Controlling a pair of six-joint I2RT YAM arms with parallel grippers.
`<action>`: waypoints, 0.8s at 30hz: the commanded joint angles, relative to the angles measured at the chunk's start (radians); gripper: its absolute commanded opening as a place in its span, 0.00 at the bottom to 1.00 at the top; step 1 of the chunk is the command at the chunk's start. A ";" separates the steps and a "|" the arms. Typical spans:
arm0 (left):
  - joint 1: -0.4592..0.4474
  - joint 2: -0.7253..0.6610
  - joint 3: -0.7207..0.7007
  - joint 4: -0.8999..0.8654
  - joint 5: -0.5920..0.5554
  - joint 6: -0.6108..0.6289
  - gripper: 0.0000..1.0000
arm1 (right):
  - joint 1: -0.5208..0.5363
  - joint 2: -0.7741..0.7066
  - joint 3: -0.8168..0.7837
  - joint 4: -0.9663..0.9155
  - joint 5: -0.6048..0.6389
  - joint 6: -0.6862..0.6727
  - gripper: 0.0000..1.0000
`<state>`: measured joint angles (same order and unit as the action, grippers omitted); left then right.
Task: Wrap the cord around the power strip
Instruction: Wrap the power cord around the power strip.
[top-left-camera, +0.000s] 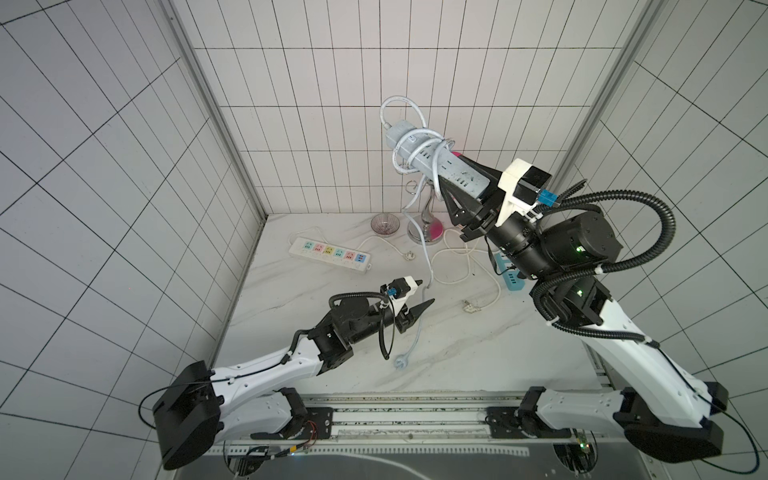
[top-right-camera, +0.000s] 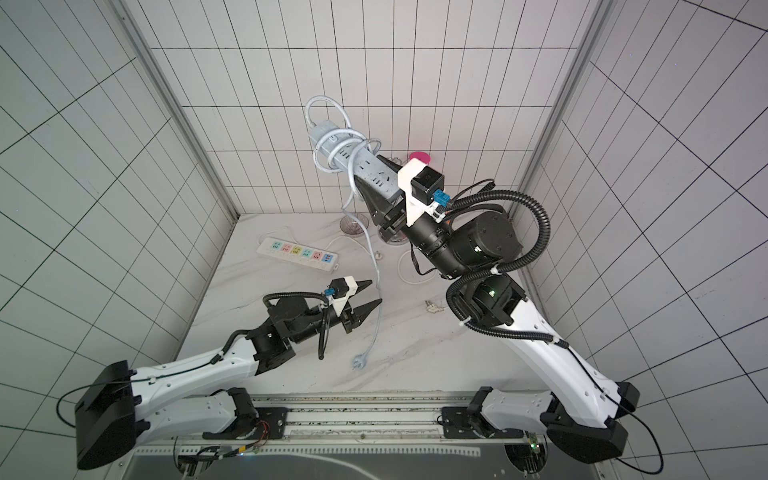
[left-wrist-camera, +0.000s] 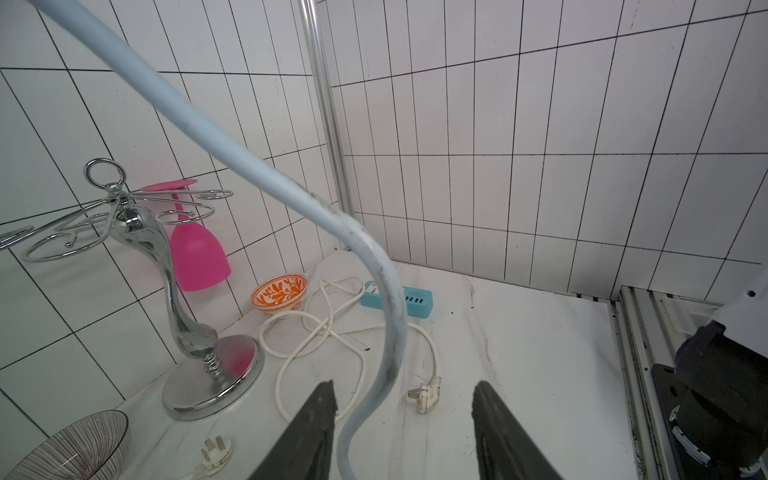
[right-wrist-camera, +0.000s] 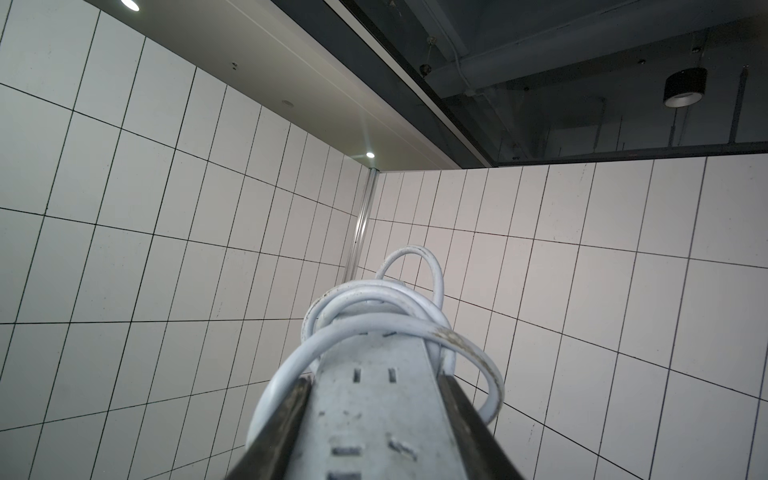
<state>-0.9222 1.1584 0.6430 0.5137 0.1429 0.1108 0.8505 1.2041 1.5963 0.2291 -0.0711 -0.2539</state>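
Top views: the right tool (top-left-camera: 451, 170) clamps one end of the power strip (top-left-camera: 432, 158) and holds it aloft toward 12 o'clock above the tabletop (top-left-camera: 478, 353). The cord (top-left-camera: 426, 249) loops several times round it, then hangs toward 6 o'clock through the half-spread left tool (top-left-camera: 428, 291). Its plug (top-left-camera: 401, 362) lies on the tabletop.
Left wrist view: the cord (left-wrist-camera: 386, 291) runs between parted jaws, close to one, unclamped.
Right wrist view: the jaws press both long sides of the power strip (right-wrist-camera: 374, 415), with the cord (right-wrist-camera: 374, 328) coiled beyond them.
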 joint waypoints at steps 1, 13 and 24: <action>-0.004 0.032 0.036 0.121 -0.032 -0.021 0.52 | -0.002 -0.034 0.105 0.103 -0.027 0.016 0.00; -0.004 0.119 0.035 0.181 0.083 -0.024 0.00 | -0.002 -0.055 0.095 0.110 -0.023 0.020 0.00; -0.002 -0.344 0.096 -0.383 0.006 0.167 0.00 | -0.011 -0.044 0.078 -0.014 0.167 -0.239 0.00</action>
<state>-0.9222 0.9104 0.6552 0.3489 0.1837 0.1940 0.8505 1.1625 1.5963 0.1902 0.0113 -0.3740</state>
